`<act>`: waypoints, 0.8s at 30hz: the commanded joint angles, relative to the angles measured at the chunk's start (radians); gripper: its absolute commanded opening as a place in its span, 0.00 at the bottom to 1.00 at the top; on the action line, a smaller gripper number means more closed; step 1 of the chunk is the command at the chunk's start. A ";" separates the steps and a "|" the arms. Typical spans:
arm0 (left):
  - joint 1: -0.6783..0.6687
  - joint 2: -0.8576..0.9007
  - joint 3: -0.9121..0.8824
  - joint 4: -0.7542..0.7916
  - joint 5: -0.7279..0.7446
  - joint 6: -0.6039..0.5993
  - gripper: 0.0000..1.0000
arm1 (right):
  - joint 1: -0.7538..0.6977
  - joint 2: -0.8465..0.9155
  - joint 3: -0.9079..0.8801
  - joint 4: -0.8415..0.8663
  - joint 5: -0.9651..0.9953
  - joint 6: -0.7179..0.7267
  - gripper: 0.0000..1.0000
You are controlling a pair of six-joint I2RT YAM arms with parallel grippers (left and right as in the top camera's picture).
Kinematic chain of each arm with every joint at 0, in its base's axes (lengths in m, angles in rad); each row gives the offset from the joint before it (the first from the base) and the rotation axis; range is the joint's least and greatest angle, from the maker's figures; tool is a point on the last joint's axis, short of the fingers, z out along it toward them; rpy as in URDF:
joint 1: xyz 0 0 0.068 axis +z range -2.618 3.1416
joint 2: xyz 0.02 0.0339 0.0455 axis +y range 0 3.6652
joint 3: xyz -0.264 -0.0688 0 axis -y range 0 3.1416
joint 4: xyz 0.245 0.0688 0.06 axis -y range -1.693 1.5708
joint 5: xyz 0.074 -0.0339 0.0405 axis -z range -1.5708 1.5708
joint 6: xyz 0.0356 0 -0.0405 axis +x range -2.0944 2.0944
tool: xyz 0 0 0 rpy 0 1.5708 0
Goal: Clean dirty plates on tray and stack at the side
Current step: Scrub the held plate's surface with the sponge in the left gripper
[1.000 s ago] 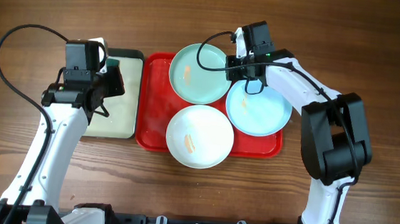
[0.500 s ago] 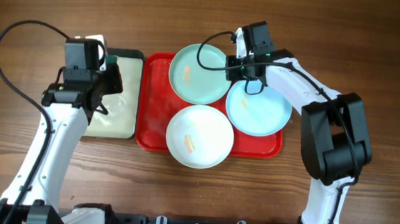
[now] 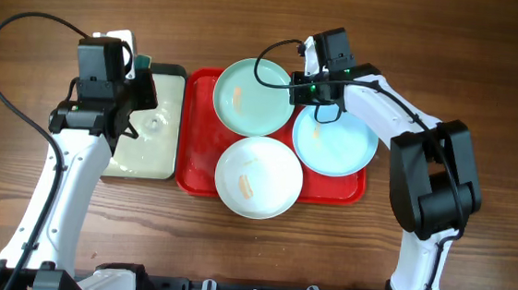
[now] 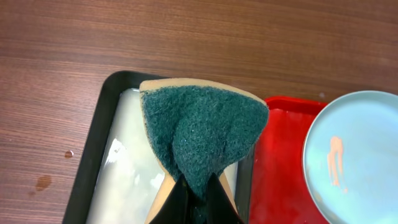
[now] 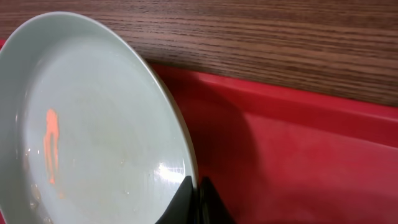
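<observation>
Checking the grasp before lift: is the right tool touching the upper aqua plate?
Touching. In the right wrist view, the right tool is closed on the rim of the upper aqua plate, with no gap visible.

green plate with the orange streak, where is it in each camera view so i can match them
Overhead: the green plate lies at the top of the red tray, upper middle.
Left wrist: plate at the right edge, right of the sponge.
Right wrist: plate fills the left half.
Shared landmark: the red tray, and the plate's orange streak.
</observation>
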 commanded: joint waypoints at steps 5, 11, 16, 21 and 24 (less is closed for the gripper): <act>-0.089 0.024 0.025 0.042 0.011 0.023 0.04 | 0.051 -0.017 0.004 -0.001 -0.029 0.038 0.04; -0.128 0.098 0.027 0.053 0.021 -0.015 0.04 | 0.084 -0.017 0.004 -0.003 -0.022 0.087 0.04; -0.161 0.165 0.027 0.129 0.108 -0.111 0.04 | 0.097 -0.017 0.004 0.000 -0.014 0.087 0.04; -0.204 0.203 0.027 0.190 0.141 -0.237 0.04 | 0.097 -0.016 0.004 -0.001 0.027 0.086 0.04; -0.233 0.225 0.027 0.185 0.141 -0.245 0.04 | 0.097 -0.016 0.004 0.000 0.027 0.087 0.04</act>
